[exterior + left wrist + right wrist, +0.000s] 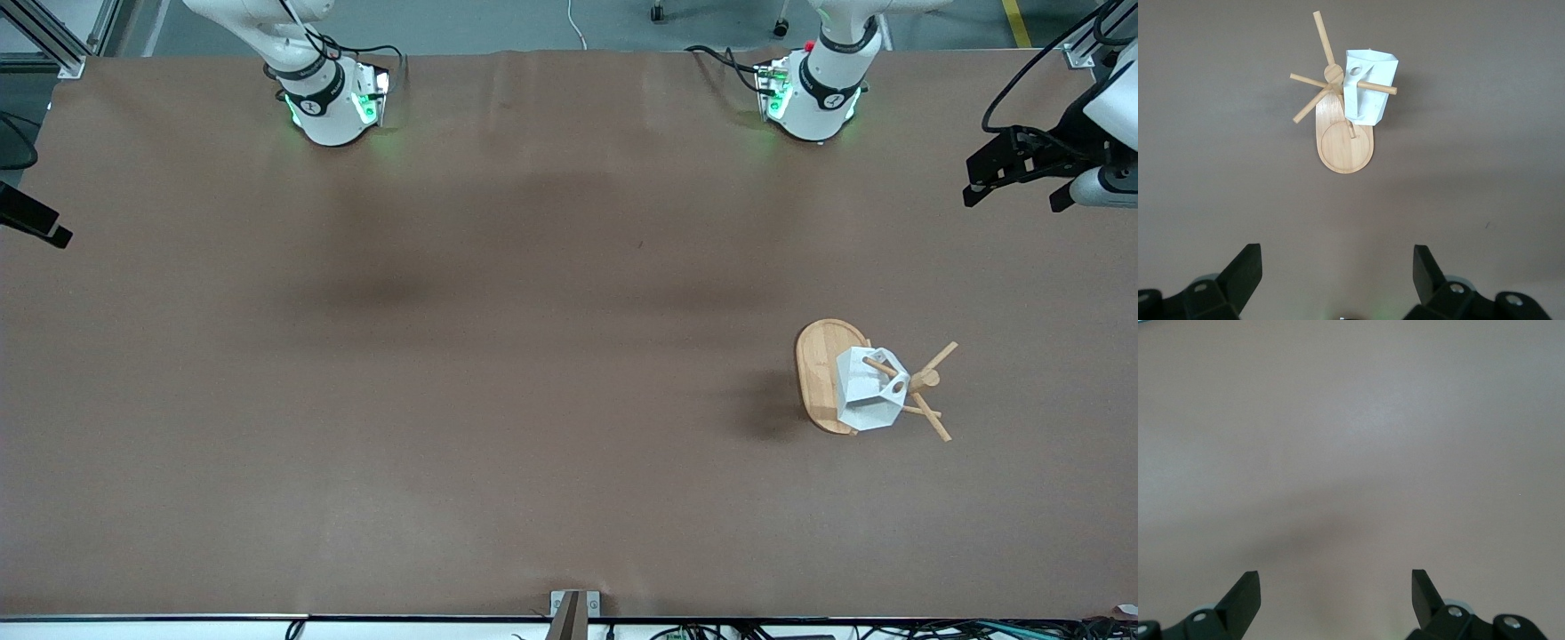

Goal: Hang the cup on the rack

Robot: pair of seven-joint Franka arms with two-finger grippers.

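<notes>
The left gripper (1022,182) is raised at the left arm's end of the table, at the edge of the front view, and that arm waits there. Its black fingers (1245,270) stand wide apart and hold nothing. The right gripper (1336,587) is over bare table at the right arm's end; in the front view only a black part at the edge shows it. Its black fingers (1248,590) are also wide apart and empty, and this arm waits too.

The light bamboo mug tree rack (831,378), with an oval flat wooden base, stands on the table toward the left arm's end, nearer to the front camera than both arm bases. Thin round pegs go out at angles from its central post (1333,73). The small white faceted cup (867,391) hangs on one peg: the peg passes through the round hole of its handle tab, and the cup's body is over the base. No gripper is touching it.

The table (444,356) has a plain, matt brown cover with soft shadows. The cup has flat, angular faces; the rack is smooth, pale wood.
</notes>
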